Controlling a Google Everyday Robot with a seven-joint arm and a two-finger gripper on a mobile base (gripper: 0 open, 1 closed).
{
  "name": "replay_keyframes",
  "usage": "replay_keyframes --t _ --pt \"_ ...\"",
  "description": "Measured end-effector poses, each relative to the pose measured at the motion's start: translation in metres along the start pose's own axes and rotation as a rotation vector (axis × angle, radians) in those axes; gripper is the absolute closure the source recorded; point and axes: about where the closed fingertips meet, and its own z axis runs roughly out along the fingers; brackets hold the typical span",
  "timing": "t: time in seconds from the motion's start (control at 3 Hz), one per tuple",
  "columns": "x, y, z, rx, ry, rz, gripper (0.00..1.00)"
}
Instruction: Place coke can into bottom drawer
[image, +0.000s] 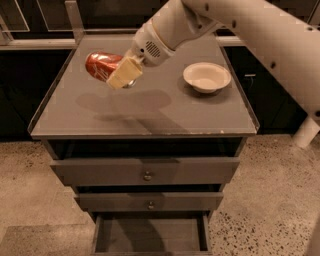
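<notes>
Above cabinet top, left half: gripper (123, 75), cream fingers closed around can, arm (260, 30) reaching in from upper right
Can (101, 66): red, lying sideways in the grip, clear of the top (150, 117), shadow on the surface below it
Bowl (206, 76): cream, upright on the top, right of gripper, well apart from can
Bottom drawer (150, 234): pulled open, dark floor showing, at the foot of the cabinet, far below can
Upper drawers (147, 170): two, knobs visible, each out a little
</notes>
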Motion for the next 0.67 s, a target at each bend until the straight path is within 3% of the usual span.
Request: replay_keyframes --t 0.33,0.67 --pt "0.018 0.046 -0.053 0.028 0.002 0.097 1.0" --pt "0.038 0.089 -0.105 0.12 0.006 0.177 1.0"
